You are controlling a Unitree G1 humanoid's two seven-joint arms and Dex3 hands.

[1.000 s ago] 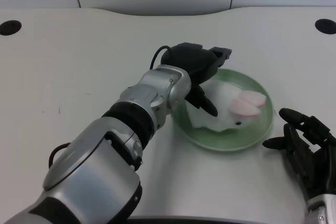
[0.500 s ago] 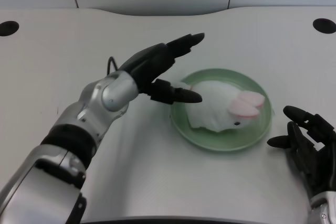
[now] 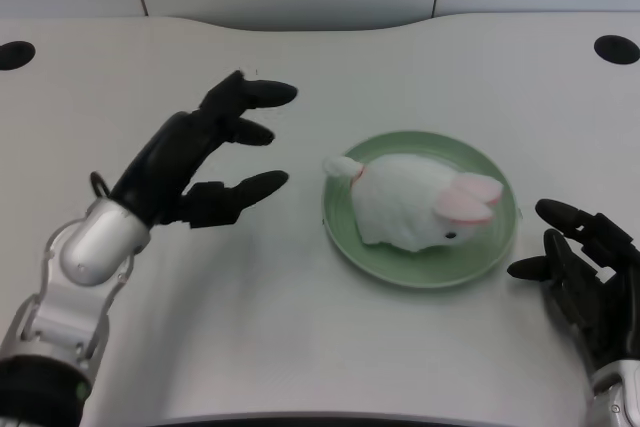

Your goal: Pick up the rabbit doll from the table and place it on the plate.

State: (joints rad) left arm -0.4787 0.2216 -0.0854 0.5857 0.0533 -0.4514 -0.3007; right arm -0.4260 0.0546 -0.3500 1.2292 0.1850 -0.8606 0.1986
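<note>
A white rabbit doll (image 3: 410,202) with pink ears lies on the green plate (image 3: 420,272) at the table's middle right, its tail toward the left rim. My left hand (image 3: 200,162) hovers left of the plate, fingers spread apart, holding nothing. A clear gap separates its fingertips from the doll and the plate.
My right hand (image 3: 585,267) rests at the right edge, just beside the plate's rim. Two dark round holes (image 3: 17,53) (image 3: 615,48) sit in the table's far corners. The white table's curved back edge (image 3: 320,22) runs along the top.
My left hand has let go of the doll and drawn back to the left, away from the plate. The rabbit stays lying on the plate.
</note>
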